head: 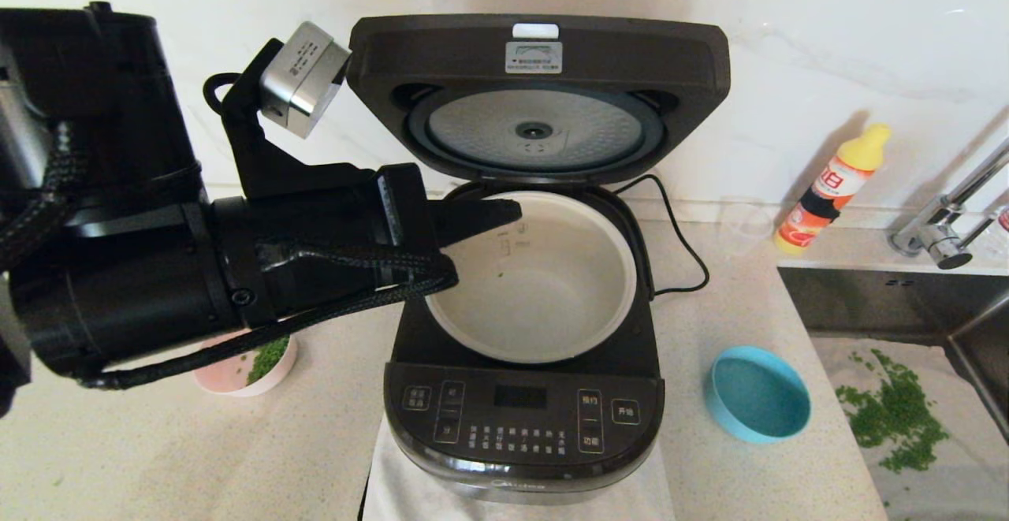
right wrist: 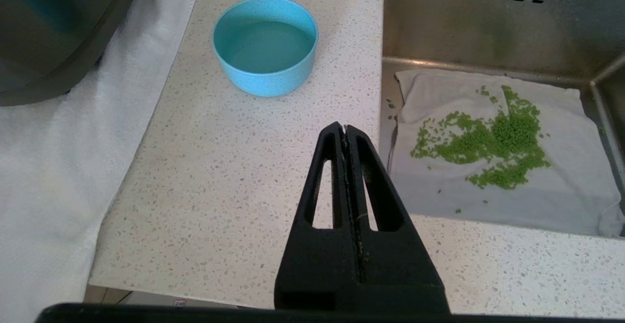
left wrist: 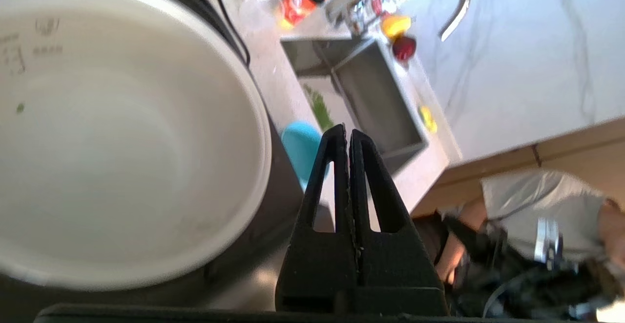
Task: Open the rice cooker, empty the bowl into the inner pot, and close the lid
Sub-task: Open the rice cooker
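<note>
The black rice cooker (head: pixel 524 418) stands in the middle of the counter with its lid (head: pixel 538 87) raised upright, silver plate facing me. The off-white inner pot (head: pixel 536 284) holds only a green speck or two; it also shows in the left wrist view (left wrist: pixel 122 132). My left gripper (head: pixel 512 210) is shut and empty, hovering over the pot's far left rim; its tips show in the left wrist view (left wrist: pixel 347 130). A pink bowl (head: pixel 272 367) with green grains sits left of the cooker, partly hidden by my left arm. My right gripper (right wrist: pixel 344 127) is shut and empty above the counter, short of the blue bowl (right wrist: pixel 265 44).
The blue bowl (head: pixel 758 393) of clear liquid sits right of the cooker. A sink (head: pixel 906 332) at the right holds a white cloth with spilled green grains (right wrist: pixel 493 139). A yellow bottle (head: pixel 832 188) and a tap (head: pixel 950 217) stand at the back. A white cloth (right wrist: pixel 58 166) lies under the cooker.
</note>
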### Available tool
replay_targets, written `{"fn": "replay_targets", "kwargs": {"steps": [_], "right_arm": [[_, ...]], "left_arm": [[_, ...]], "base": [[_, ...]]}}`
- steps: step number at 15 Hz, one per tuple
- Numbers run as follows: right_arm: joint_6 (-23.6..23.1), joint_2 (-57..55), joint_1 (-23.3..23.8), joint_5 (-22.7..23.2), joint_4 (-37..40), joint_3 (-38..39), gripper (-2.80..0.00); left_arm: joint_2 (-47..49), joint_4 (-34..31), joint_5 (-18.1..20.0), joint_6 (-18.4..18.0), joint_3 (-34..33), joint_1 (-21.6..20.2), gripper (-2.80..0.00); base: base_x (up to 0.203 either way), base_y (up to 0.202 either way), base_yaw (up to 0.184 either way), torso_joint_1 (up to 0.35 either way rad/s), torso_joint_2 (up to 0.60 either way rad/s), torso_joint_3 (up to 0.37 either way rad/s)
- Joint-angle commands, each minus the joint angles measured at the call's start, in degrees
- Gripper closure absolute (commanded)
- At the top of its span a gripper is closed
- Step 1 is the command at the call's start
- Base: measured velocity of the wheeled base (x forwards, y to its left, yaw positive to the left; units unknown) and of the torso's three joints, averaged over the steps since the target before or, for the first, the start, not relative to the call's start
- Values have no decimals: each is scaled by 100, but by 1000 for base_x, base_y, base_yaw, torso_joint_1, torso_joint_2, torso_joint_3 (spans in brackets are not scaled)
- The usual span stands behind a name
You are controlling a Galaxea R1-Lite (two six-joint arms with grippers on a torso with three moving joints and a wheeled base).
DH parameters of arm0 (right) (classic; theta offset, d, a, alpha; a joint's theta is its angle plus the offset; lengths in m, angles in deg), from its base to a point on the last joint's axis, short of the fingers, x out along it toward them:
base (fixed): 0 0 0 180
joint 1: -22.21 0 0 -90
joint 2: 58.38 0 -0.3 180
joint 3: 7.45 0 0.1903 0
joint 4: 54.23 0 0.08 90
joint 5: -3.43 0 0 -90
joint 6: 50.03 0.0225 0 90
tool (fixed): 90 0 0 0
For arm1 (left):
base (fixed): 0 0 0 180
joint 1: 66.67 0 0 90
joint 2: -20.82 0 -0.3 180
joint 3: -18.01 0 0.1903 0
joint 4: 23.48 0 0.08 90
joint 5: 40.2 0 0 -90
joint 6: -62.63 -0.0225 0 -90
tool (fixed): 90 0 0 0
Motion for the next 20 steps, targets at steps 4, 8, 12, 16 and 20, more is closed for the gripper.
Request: {"fn": "replay_targets", "kwargs": {"steps": [4,8,12,16,20], "right_arm": [[0,-5,-1,1,4,0,0],[0,-5,-1,1,4,0,0],[0,-5,-1,1,4,0,0],[0,-5,-1,1,4,0,0],[0,-5,-1,1,4,0,0]], "left_arm": [[602,88,-238,131,679,-25,0],[818,88,-325,135,1078,-64,0],[1011,97,-341,125,1305,-87,0],[1209,97,-359,94,1617,-192,0],[1378,97,-360,81,1878,-244,0]], "base": [[0,0,0,0,0,0],[0,0,0,0,0,0],[0,0,0,0,0,0],[0,0,0,0,0,0],[0,0,0,0,0,0]]}}
